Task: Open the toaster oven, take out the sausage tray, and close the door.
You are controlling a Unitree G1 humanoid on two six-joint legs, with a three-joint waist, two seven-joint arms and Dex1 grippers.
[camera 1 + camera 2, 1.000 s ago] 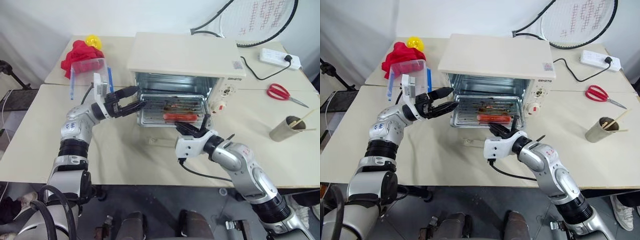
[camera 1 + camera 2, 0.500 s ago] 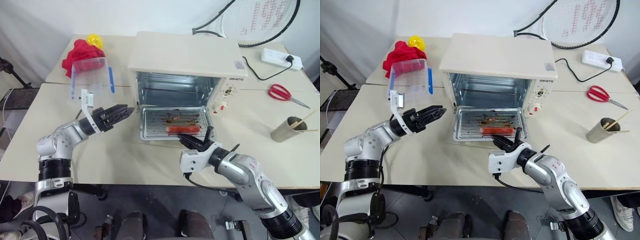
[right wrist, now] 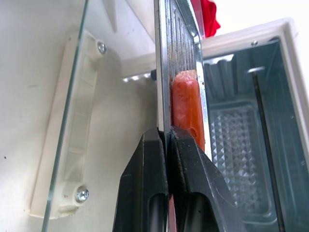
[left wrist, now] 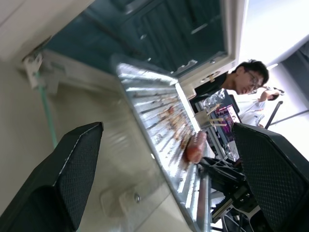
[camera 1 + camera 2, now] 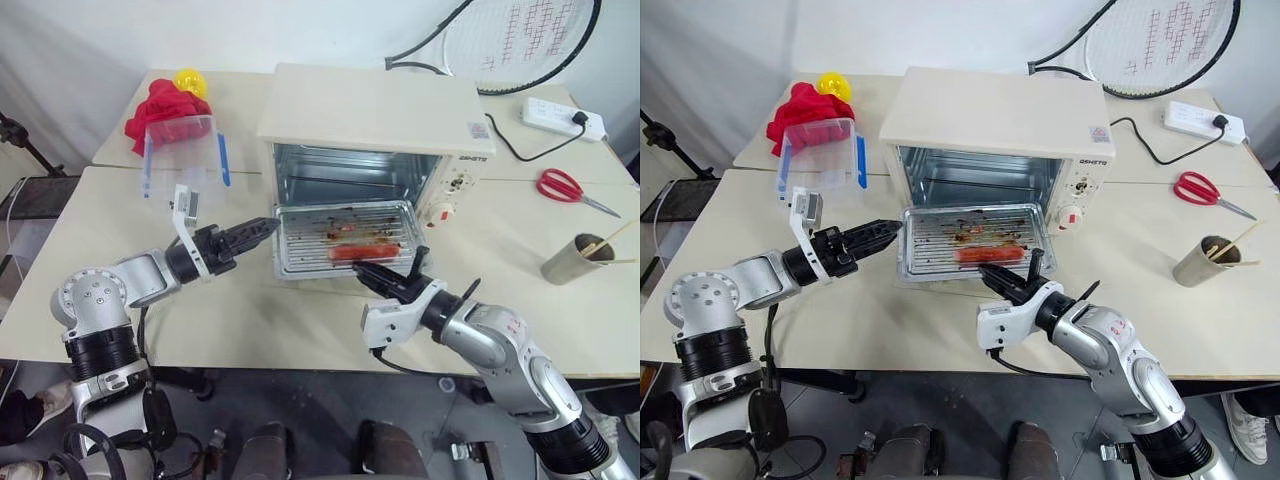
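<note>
While right jaws clamped on sausage tray (image 5: 345,237), left jaws apart; oven's brand lettering barely readable.

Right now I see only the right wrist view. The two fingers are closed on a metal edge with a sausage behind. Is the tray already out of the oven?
Observer: Mostly. The sausage tray hangs in front of the open toaster oven, above the lowered door.
Operator: Where exactly is my right gripper holding it?
Observer: The right gripper pinches the tray's front rim, near the sausage.
Operator: And the left gripper, does it help?
Observer: No. The left gripper is open beside the tray's left edge, not touching it.
</note>
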